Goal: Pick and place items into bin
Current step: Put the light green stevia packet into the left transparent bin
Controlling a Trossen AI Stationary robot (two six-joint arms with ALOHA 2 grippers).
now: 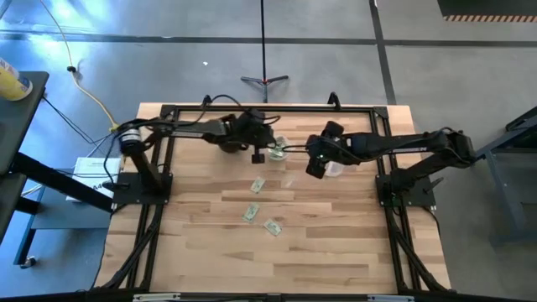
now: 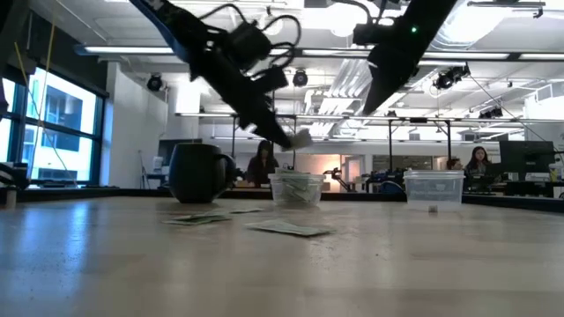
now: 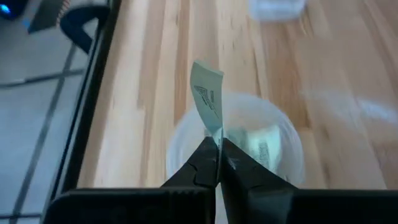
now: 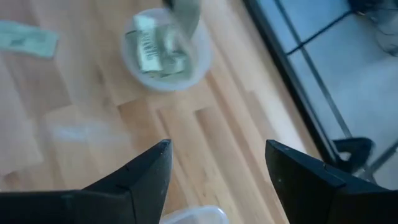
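Right above the bin [image 3: 235, 144], a pale-green-and-white slip [image 3: 208, 99] stands nearly upright, pinched at its lower edge between the pressed-together fingers of the left end effector [image 3: 219, 163]; the bin, a shallow clear bowl, already holds several more slips [image 4: 154, 50] lying in it. Seen from overhead, the bin [image 1: 277, 151] sits near the far middle of the desk [image 1: 336, 243], with the left end effector [image 1: 257, 156] hanging just at its edge. Three loose slips lie flat on the bare wood nearer the front: one [image 1: 258, 185] just below the bin, another [image 1: 251, 213] further forward, and a third [image 1: 272, 226] beside that one. From table height the held slip [image 2: 300, 138] hangs in the air over the bin [image 2: 296, 188], well clear of the desk top. To the bin's right, the right end effector [image 4: 217, 168] hovers above the desk with its fingers spread wide and nothing between them, near a rectangular clear plastic tub [image 1: 333, 169]. A dark-looking mug [image 2: 199, 171] stands on the desk to the left in the low view
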